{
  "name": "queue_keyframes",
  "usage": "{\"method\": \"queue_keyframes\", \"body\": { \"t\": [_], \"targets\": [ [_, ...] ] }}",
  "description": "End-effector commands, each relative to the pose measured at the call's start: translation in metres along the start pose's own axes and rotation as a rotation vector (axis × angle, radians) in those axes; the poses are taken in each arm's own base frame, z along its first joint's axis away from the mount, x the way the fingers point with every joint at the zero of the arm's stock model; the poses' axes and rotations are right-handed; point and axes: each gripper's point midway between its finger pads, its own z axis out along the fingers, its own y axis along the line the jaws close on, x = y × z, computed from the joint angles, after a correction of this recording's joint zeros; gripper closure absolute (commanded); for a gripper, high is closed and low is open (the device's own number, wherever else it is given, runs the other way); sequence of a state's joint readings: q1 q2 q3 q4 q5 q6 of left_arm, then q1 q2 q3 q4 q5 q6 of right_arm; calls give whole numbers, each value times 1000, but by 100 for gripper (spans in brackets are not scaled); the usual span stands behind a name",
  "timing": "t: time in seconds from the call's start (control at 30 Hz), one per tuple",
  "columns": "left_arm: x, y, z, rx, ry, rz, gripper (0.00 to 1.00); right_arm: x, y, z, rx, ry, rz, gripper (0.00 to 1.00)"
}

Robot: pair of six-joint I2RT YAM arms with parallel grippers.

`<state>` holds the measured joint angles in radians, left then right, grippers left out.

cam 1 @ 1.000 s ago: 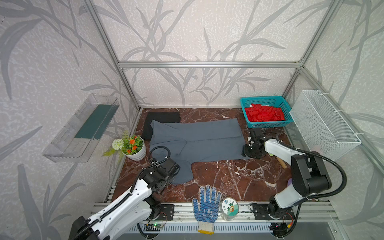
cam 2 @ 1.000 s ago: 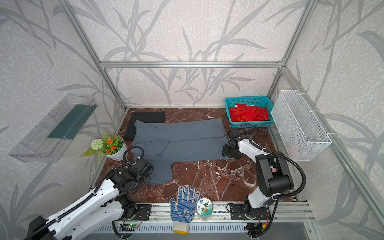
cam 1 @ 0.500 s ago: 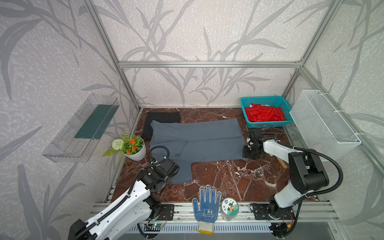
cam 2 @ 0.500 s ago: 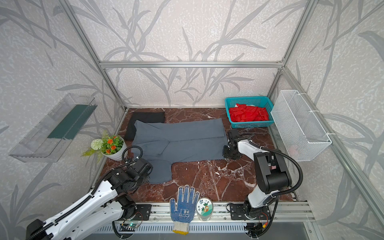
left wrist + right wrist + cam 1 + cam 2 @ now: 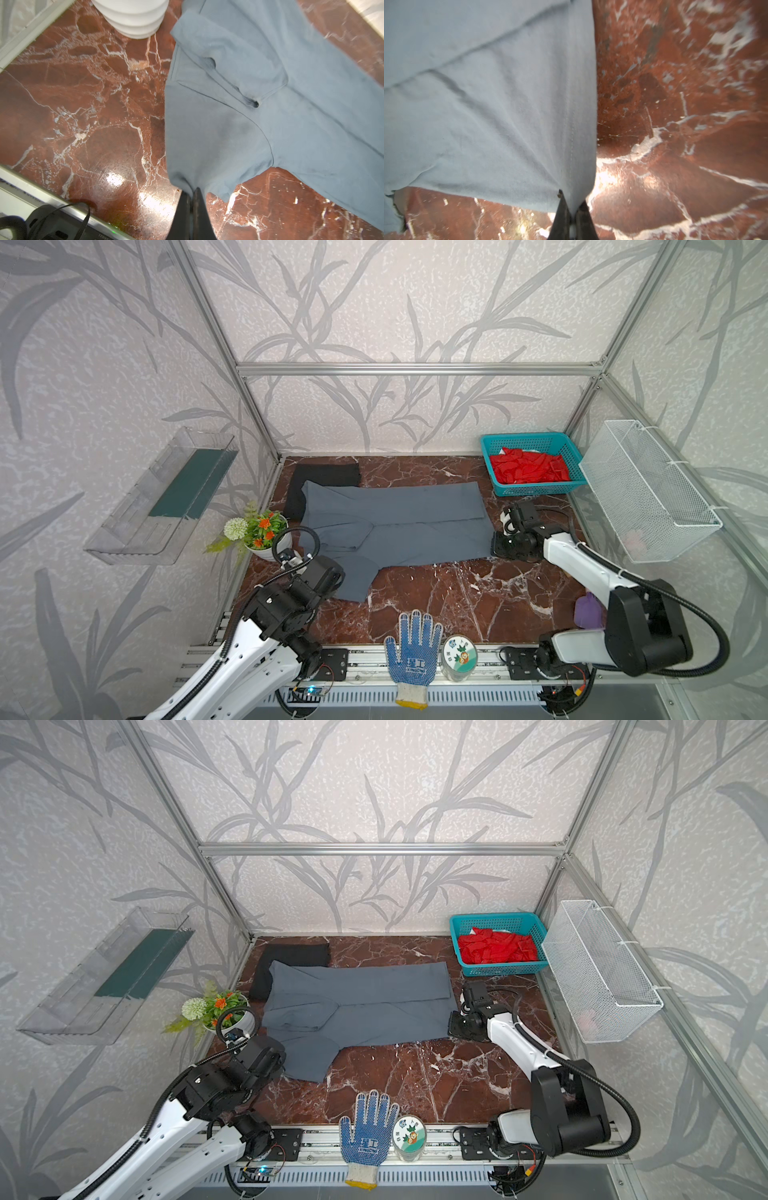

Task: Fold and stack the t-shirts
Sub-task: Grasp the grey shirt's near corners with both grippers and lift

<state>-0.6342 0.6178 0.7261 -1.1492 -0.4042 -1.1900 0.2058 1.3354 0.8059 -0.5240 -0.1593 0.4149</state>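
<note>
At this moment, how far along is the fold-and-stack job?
Done: the black t-shirt lies as a compact rectangle at the back, apparently folded. In hand: the left gripper pinches the grey t-shirt at a sleeve edge, the right gripper at a hem corner. Left: the grey t-shirt lies only partly folded, not stacked.

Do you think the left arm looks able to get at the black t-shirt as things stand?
Probably not yet: the left gripper is shut on a sleeve of the grey t-shirt, which overlaps the black t-shirt in the far left corner.
</note>
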Motion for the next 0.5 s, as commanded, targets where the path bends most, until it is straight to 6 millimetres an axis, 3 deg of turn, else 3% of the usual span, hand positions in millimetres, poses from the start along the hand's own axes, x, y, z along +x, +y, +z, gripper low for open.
{"method": "queue_keyframes", "body": {
  "t": [0.0, 0.23, 0.37, 0.47],
  "targets": [
    [-11, 16, -12, -42, -46, 29, 100, 29, -11, -11, 35, 68, 5, 98],
    [-14, 21, -32, 27, -39, -4, 100, 58, -19, -34, 34, 65, 34, 98],
    [-21, 22, -37, 40, -71, 6, 100, 62, -19, -37, 16, 40, 45, 97],
    [-29, 11, -37, 41, -100, 75, 100, 58, -15, -33, 5, 52, 51, 97]
  ]
}}
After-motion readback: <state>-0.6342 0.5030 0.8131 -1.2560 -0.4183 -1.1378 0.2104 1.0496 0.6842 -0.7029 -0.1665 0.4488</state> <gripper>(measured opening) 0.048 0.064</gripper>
